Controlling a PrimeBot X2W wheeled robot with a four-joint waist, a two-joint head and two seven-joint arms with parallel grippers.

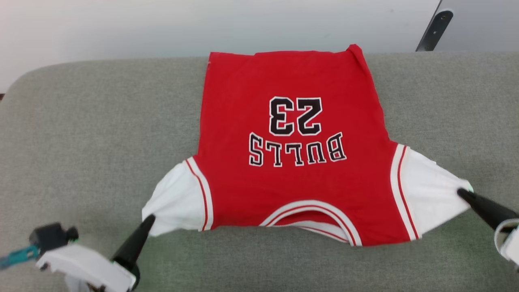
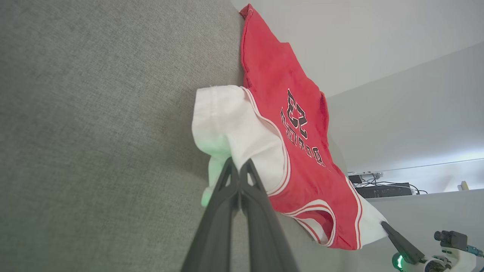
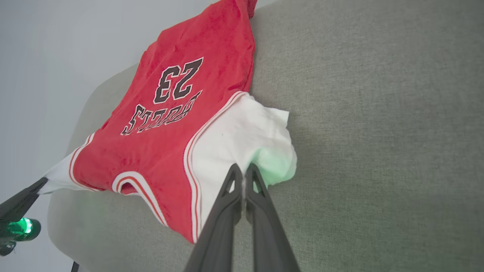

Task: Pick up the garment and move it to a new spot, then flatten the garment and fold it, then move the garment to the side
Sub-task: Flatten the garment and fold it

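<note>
Flattening looks like the step in hand. At lower left of the head view, the left gripper (image 1: pixel 149 219) is pinched tight on the tip of one white sleeve. At the right edge, the right gripper (image 1: pixel 462 192) is clamped the same way on the other sleeve tip. Both wrist views show the dark fingers (image 2: pixel 223 196) pressed together with cloth between them.

The garment (image 1: pixel 243 190) lies print-up mid-frame on the grey cushion (image 1: pixel 81 121), collar toward the bottom and the "23" upside down. Its hem sits at the cushion's far edge, upper middle.

To do it well, I'd draw both sleeves outward evenly and low, so the red body goes taut without sliding. Pull gently, since each pinch is small and could slip. The left sleeve looks bunched and needs more spread, and the hem corner at upper right curls up.

Hard to tell:
- Whether each pinch catches both sleeve layers.
- Whether the hem hangs over the far edge.
- The right gripper's body is cut off at the frame edge.
- A green tint on the sleeve ends is probably light.
- The purpose of the dark bracket (image 1: pixel 434 25) at upper right is unclear.
</note>
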